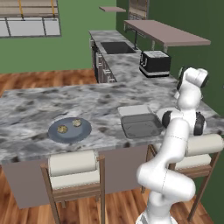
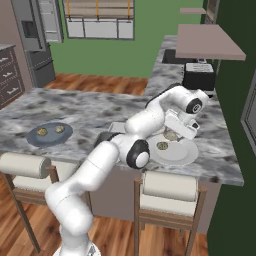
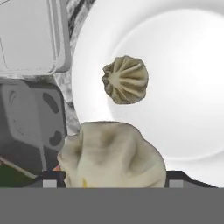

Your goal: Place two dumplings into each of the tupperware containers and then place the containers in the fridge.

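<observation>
My gripper (image 2: 173,133) hangs low over a round white plate (image 2: 181,156) at the right end of the island counter. Its fingertips (image 3: 53,177) press both sides of a pale tan dumpling (image 3: 113,154), so it is shut on it. A second dumpling (image 3: 126,79) lies on the plate just beyond. Two more dumplings (image 1: 62,129) (image 1: 77,123) rest on a blue-grey plate (image 1: 70,135) to the left. The two tupperware containers (image 1: 141,125) (image 1: 134,110) sit side by side on the counter left of the white plate. The fridge (image 2: 37,55) stands far back on the left.
A black toaster (image 1: 154,62) and a sink (image 1: 116,47) are on the back counter, under a shelf (image 1: 166,33). Two cushioned stools (image 1: 74,173) (image 2: 170,192) stand against the island's near edge. My own arm crosses over the containers.
</observation>
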